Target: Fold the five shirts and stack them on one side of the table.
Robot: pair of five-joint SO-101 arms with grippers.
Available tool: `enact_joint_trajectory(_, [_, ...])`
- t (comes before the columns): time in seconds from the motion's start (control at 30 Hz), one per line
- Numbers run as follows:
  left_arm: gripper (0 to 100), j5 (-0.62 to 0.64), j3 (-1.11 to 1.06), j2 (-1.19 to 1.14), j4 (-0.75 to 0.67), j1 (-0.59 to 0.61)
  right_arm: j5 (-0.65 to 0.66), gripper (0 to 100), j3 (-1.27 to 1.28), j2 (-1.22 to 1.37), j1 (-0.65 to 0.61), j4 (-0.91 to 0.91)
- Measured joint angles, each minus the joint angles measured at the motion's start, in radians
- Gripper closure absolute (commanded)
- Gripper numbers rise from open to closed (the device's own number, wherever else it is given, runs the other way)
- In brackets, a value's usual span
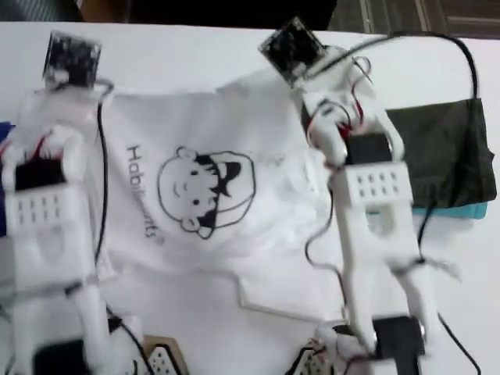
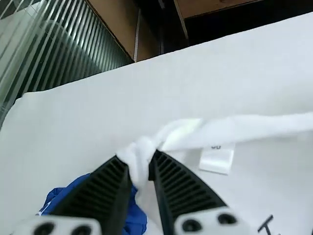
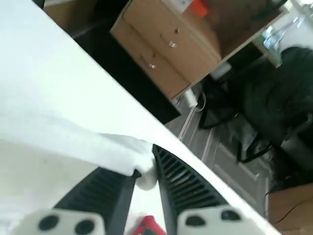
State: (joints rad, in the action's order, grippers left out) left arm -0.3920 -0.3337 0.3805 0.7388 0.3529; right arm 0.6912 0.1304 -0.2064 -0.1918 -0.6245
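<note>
A white shirt (image 1: 211, 195) with a cartoon face print lies spread across the middle of the table (image 1: 195, 47). My left gripper (image 2: 139, 169) is shut on a bunched corner of the white shirt (image 2: 244, 127), near a sewn-in label (image 2: 216, 159). In the high view the left gripper (image 1: 86, 84) is at the shirt's far left corner. My right gripper (image 3: 144, 175) is shut on another pinched edge of the white shirt (image 3: 58, 132). From above, that right gripper (image 1: 295, 78) is at the shirt's far right corner.
A folded dark shirt (image 1: 441, 156) lies on a teal one (image 1: 461, 211) at the table's right side. A blue cloth (image 2: 61, 200) lies by the left gripper, at the table's left edge (image 1: 4, 133). Cabinets and a chair stand beyond the table.
</note>
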Motion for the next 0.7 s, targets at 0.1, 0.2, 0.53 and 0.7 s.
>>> enact_joint_trajectory(0.1, [98,0.000,0.215,-0.221,0.054,0.000,-0.049,97.8,-0.123,0.129,0.015,-0.003])
enact_joint_trajectory(0.2, [98,0.000,0.468,-0.427,0.157,-0.003,-0.066,97.8,-0.276,0.249,0.018,-0.054])
enact_joint_trajectory(0.53, [98,0.002,1.307,-0.959,0.549,-0.060,-0.069,97.8,-0.744,0.568,0.041,-0.290])
enact_joint_trajectory(0.7, [98,0.003,1.514,-1.125,0.698,-0.086,-0.077,97.8,-0.815,0.671,0.054,-0.427])
